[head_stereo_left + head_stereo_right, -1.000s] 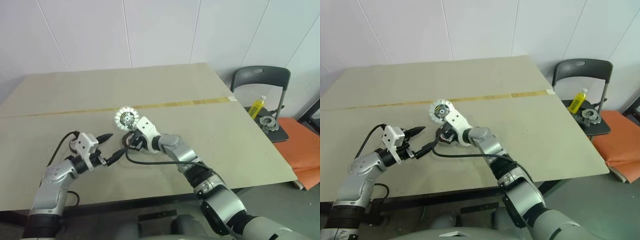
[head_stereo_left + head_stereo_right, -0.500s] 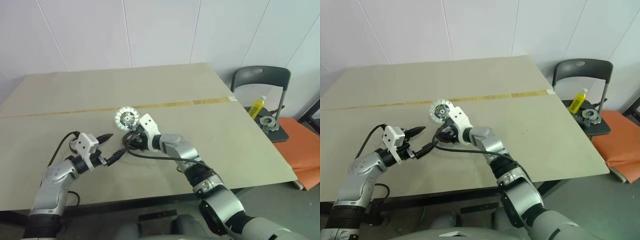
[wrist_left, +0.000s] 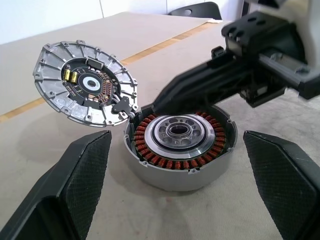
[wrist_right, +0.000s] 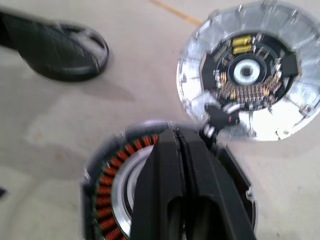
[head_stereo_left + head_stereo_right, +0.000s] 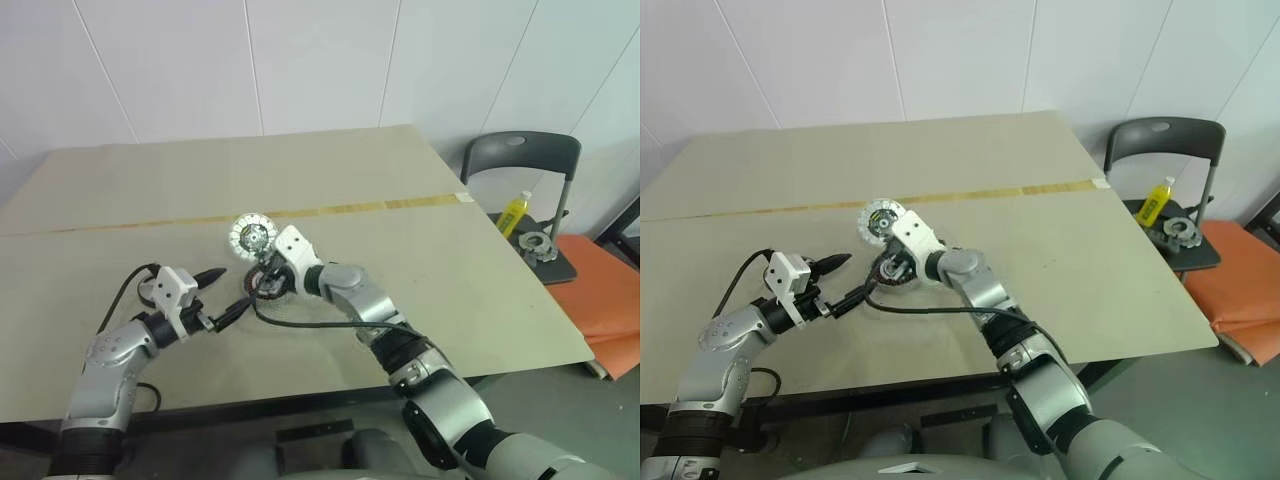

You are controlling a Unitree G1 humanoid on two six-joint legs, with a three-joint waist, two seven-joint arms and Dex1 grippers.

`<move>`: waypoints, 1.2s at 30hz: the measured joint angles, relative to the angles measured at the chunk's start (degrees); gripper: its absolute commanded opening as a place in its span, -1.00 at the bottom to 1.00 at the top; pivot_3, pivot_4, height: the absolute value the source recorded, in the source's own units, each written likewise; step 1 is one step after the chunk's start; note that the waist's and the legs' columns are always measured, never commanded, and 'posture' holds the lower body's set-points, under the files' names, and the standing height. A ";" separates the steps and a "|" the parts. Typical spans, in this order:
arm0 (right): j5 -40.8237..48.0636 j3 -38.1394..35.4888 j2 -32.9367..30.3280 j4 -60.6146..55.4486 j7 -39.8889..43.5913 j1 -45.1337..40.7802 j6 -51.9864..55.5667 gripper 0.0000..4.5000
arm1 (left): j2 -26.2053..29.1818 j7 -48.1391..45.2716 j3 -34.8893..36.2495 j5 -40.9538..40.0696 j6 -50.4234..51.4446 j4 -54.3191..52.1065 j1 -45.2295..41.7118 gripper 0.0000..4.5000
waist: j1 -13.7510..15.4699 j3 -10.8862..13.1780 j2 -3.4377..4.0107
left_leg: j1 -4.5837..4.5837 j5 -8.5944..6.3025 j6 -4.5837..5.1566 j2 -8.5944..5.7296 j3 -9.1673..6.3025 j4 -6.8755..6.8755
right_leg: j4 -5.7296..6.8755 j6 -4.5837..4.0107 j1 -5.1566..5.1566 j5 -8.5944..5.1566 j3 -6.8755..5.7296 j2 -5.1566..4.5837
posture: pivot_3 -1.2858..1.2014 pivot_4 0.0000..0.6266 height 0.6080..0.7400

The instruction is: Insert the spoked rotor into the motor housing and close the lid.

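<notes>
1. Left wrist view: the motor housing [image 3: 181,150] sits on the desk [image 3: 60,45], its copper windings ringing a silvery rotor [image 3: 179,132] already seated in the middle; whether this is the spoked rotor is hard to say from this angle.
2. The lid [image 3: 85,90] is hinged open, tilted up at the housing's far side with its circuit face showing.
3. The right gripper [image 4: 178,150] has its black fingers pressed together, tips just over the housing's windings near the hinge. Half a second ago the fingers looked parted; now they are closed on nothing visible.
4. The left gripper [image 5: 222,293] hangs level just beside the housing with fingers spread wide, unchanged from a second ago.
5. Housing and lid lie near the middle of the desk, just on the near side of the yellow tape line [image 5: 350,209], where they lay before.
</notes>
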 measured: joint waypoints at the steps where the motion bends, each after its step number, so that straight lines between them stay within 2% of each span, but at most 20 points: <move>1: -0.15 0.02 0.00 0.18 -0.18 0.00 -0.06 -0.97 | 0.00 0.00 0.00 0.00 0.00 0.03 0.00 1.00 | 0.01 0.00 0.00 | 0.00 0.00 0.00 0.00 0.00 0.00 | 0.00 0.00 0.00 0.00 0.00 0.00 | 0.03 -1.00 1.00; 11: -0.59 0.14 0.16 0.99 0.23 1.00 0.15 -0.97 | 0.01 0.04 0.01 0.00 0.00 0.06 0.01 1.00 | 0.01 0.00 0.00 | 0.00 0.00 0.00 0.00 0.00 0.00 | 0.00 0.00 0.00 0.00 0.00 0.00 | 0.03 -1.00 1.00; 24: 0.78 0.71 1.41 -3.45 2.03 3.08 6.13 -0.97 | 0.02 0.38 0.05 -0.01 0.00 0.03 0.56 1.00 | 0.02 -0.02 -0.03 | 0.05 0.00 0.00 0.00 0.00 0.00 | 0.00 0.00 0.04 0.00 0.01 -0.01 | 0.03 -1.00 1.00; 30: 2.02 -0.58 1.54 -3.61 2.01 3.63 4.23 -0.97 | 0.01 0.81 0.27 -0.11 0.00 0.00 0.57 1.00 | 0.01 -0.02 -0.03 | 0.02 0.00 0.00 0.00 0.00 0.00 | 0.00 0.01 0.02 0.00 0.01 -0.01 | 0.03 -1.00 1.00; 33: 4.79 -2.26 0.70 -5.38 5.41 3.58 2.51 -0.97 | 0.01 1.50 0.78 -0.24 0.02 -0.39 0.73 1.00 | 0.02 -0.01 -0.03 | 0.00 0.00 0.00 0.00 0.00 0.00 | -0.01 0.02 0.01 -0.01 0.00 0.00 | 0.03 -1.00 1.00; 36: 7.62 -2.03 -3.80 -10.23 13.18 2.82 2.84 -0.97 | -0.02 1.95 1.87 -0.82 0.27 -1.44 1.68 1.00 | 0.07 -0.01 -0.03 | -0.02 0.00 0.00 0.00 0.00 0.00 | -0.04 0.03 0.01 -0.01 0.00 -0.02 | 0.03 -1.00 1.00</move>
